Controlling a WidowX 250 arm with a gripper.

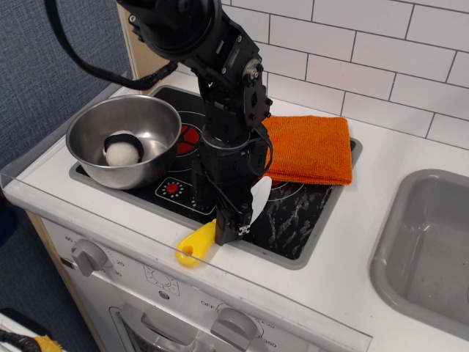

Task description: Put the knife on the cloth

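Note:
The knife lies slanted at the stove's front edge. Its yellow handle sticks out front-left over the white counter rim, and its white blade points back-right behind the gripper. My gripper points down and is closed around the knife's middle, between handle and blade. The orange cloth lies folded flat on the back right of the black stove top, a hand's width behind the gripper. The arm hides the cloth's left edge.
A steel bowl holding a white ball with a black band sits on the stove's left. A grey sink is set in the counter at right. White tiled wall behind; oven knobs below the front edge.

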